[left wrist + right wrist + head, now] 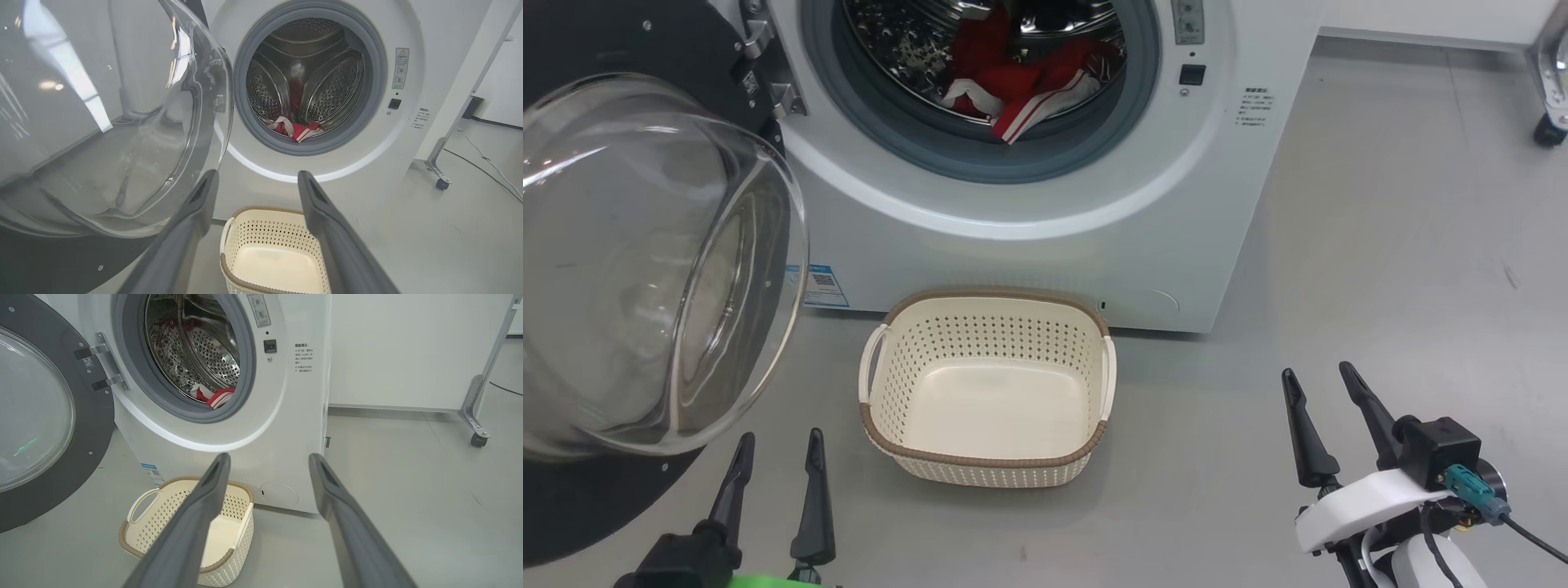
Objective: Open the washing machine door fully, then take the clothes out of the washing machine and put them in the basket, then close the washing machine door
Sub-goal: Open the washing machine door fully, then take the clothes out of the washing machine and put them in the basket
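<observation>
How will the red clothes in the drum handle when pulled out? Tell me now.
The clothes lie crumpled in folds, so probably floppy: they should sag and trail from a pinch. The fabric looks thin, so likely light. The striped end by the grey seal may drag on its lip.

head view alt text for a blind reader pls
A white front-loading washing machine stands with its round glass door swung open to the left and red-and-white clothes lying in the drum. An empty cream basket sits on the grey floor in front of it, with the left gripper and right gripper open at the bottom corners.
</observation>
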Motion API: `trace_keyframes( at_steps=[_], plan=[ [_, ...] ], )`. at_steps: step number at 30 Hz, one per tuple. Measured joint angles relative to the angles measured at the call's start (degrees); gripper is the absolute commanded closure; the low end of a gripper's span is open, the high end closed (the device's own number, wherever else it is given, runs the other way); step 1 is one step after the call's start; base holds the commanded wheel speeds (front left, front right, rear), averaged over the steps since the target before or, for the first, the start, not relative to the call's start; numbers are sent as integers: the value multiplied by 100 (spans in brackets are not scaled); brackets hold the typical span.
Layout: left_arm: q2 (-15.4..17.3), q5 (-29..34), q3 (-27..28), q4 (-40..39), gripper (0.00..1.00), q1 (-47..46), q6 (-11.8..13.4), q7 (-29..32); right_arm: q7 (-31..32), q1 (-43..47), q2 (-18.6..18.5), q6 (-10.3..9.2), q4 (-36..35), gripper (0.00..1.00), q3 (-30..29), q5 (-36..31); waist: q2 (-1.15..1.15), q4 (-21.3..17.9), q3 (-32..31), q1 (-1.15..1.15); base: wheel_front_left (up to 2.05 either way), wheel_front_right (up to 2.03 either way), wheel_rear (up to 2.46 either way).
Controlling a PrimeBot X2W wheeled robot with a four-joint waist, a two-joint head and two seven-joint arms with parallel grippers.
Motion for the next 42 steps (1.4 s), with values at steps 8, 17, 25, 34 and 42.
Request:
trace_keyframes(
  at_steps=[8,17,25,34,42],
  plan=[
    [0,0,-48,-87,0,0,-7,94,0,0,0,-5,-130,0,58,15,0,-443,41,0,0,0,0],
    [3,57,-126,-114,0,-2,-7,203,0,1,0,-101,-245,0,98,75,0,-859,103,0,0,0,0],
    [9,99,-186,-111,0,-18,-7,300,0,14,1,-157,-337,0,69,88,0,-1002,155,0,0,0,0],
    [14,149,-183,-111,0,-34,1,326,0,23,1,-200,-376,0,92,125,0,-1042,166,0,0,0,0],
    [14,151,-187,-109,0,-37,2,354,0,59,1,-210,-414,0,118,133,0,-1045,168,0,0,0,0]
  ],
)
